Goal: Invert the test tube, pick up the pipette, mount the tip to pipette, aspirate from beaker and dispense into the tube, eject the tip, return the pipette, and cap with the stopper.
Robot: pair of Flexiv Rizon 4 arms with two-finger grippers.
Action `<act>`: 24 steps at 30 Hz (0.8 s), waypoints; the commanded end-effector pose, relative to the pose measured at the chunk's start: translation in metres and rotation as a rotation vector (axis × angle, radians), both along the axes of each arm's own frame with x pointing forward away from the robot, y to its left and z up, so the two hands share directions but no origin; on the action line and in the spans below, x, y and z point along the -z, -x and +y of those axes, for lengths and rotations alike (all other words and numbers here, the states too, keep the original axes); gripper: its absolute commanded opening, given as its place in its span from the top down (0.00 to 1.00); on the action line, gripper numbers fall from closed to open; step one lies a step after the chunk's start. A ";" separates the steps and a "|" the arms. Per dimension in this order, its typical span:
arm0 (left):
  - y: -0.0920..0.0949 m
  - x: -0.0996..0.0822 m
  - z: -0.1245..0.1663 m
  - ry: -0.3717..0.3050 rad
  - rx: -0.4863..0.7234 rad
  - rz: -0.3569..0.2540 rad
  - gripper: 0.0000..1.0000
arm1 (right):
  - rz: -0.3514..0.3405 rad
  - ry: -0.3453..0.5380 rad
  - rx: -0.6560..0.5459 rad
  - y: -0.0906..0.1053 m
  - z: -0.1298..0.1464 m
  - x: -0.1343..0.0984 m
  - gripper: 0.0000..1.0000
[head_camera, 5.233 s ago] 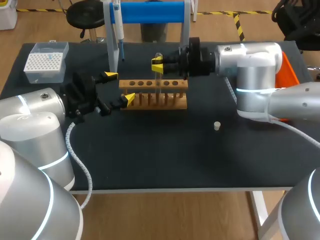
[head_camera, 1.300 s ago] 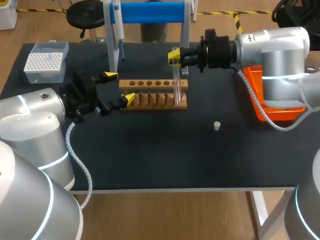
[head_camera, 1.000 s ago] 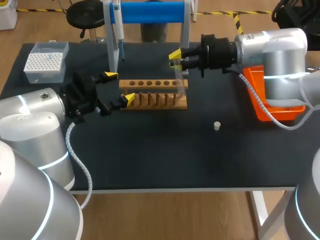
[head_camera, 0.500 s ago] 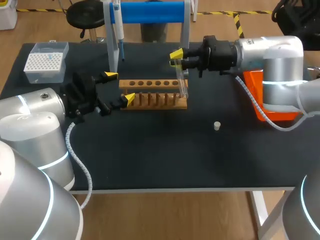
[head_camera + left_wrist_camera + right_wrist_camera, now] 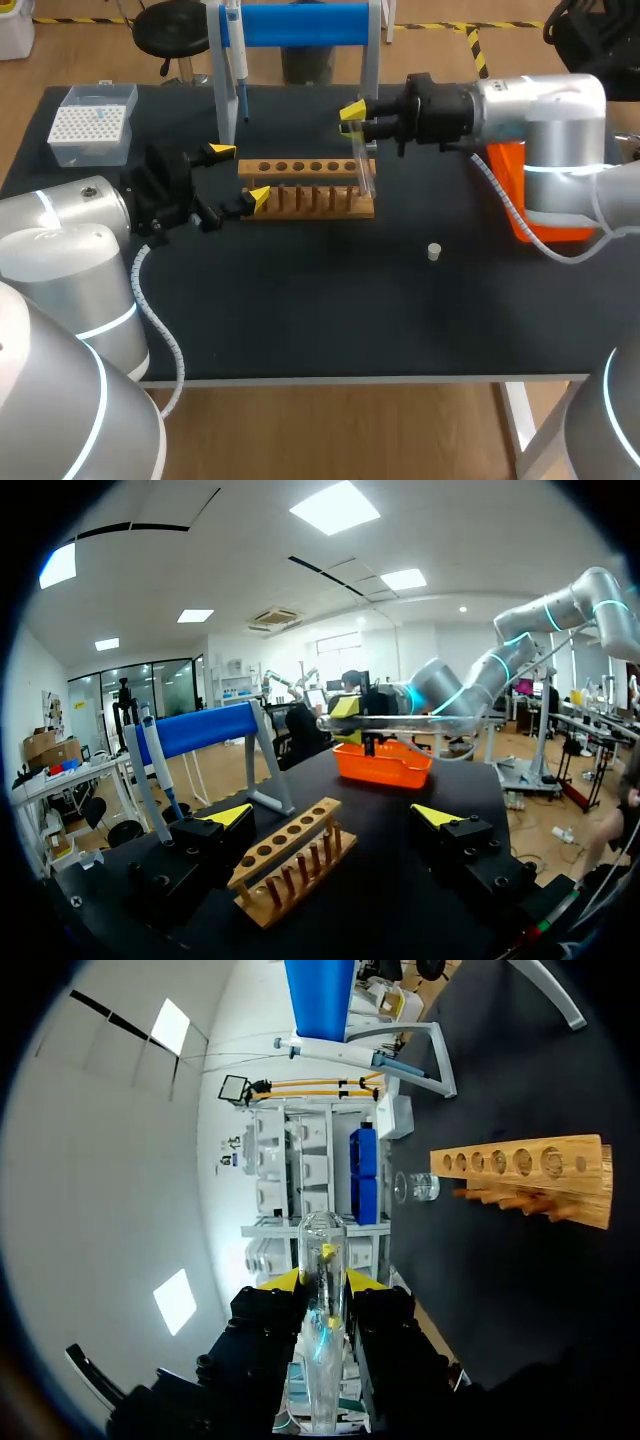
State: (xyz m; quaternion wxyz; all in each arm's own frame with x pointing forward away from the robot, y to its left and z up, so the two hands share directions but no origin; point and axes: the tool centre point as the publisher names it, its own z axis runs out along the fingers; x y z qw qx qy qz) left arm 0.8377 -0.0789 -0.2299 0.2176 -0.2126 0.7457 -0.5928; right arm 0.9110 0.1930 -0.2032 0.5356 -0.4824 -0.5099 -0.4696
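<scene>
Closest to us on the dark desk (image 5: 300, 310) stands the small white stopper (image 5: 434, 251), alone and well apart from everything else.

Farther in sits the wooden rack (image 5: 308, 190), with a row of holes along its top. Our left end effector (image 5: 240, 175) is at the rack's left end with its fingers spread wide and gripping nothing. One yellow tip is at the front corner and the other is behind the back edge. In the left wrist view the rack lies between those fingers, nearer to one than the other. We cannot tell whether either finger touches the wood.

Up in the air is the clear test tube (image 5: 362, 165). Our right end effector (image 5: 352, 115) comes in from the right and is clamped on the tube's far part. The tube lies about level, and its free end points toward us in the air, well above the rack. In the right wrist view both yellow tips press the tube from two sides. The rack lies ahead, and a small clear beaker (image 5: 418, 1187) shows past its far end.

Beyond the right arm an orange bin (image 5: 508, 160) is partly hidden. At the far left corner sits the tip box (image 5: 92, 122). Along the back edge the pipette (image 5: 238, 60) hangs on a stand with a blue bar (image 5: 305, 24).
</scene>
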 end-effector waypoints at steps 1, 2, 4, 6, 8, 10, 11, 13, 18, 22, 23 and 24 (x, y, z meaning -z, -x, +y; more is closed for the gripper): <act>0.001 0.001 0.000 0.002 -0.004 -0.003 0.00 | -0.001 0.005 0.004 0.002 -0.001 -0.003 1.00; 0.001 0.001 0.000 0.002 -0.004 -0.003 0.00 | -0.001 0.005 0.004 0.002 -0.001 -0.003 1.00; 0.001 0.001 0.000 0.002 -0.004 -0.003 0.00 | -0.001 0.005 0.004 0.002 -0.001 -0.003 1.00; 0.001 0.001 0.000 0.002 -0.004 -0.003 0.00 | -0.001 0.005 0.004 0.002 -0.001 -0.003 1.00; 0.001 0.001 0.000 0.002 -0.004 -0.003 0.00 | -0.001 0.005 0.004 0.002 -0.001 -0.003 1.00; 0.001 0.001 0.000 0.002 -0.004 -0.003 0.00 | -0.001 0.005 0.004 0.002 -0.001 -0.003 1.00; 0.001 0.001 0.000 0.002 -0.004 -0.003 0.00 | -0.001 0.005 0.004 0.002 -0.001 -0.003 1.00; 0.001 0.001 0.000 0.002 -0.004 -0.003 0.00 | -0.001 0.005 0.004 0.002 -0.001 -0.003 1.00; 0.011 -0.026 -0.008 -0.040 0.275 -0.628 0.00 | -0.001 0.005 0.004 0.002 -0.001 -0.003 1.00; 0.012 -0.029 -0.008 -0.087 0.291 -0.661 0.00 | -0.001 0.005 0.004 0.002 -0.001 -0.003 1.00; 0.012 -0.029 -0.008 -0.087 0.291 -0.661 0.00 | -0.001 0.005 0.004 0.002 -0.001 -0.003 1.00; 0.012 -0.029 -0.008 -0.087 0.291 -0.661 0.00 | -0.001 0.005 0.004 0.002 -0.001 -0.003 1.00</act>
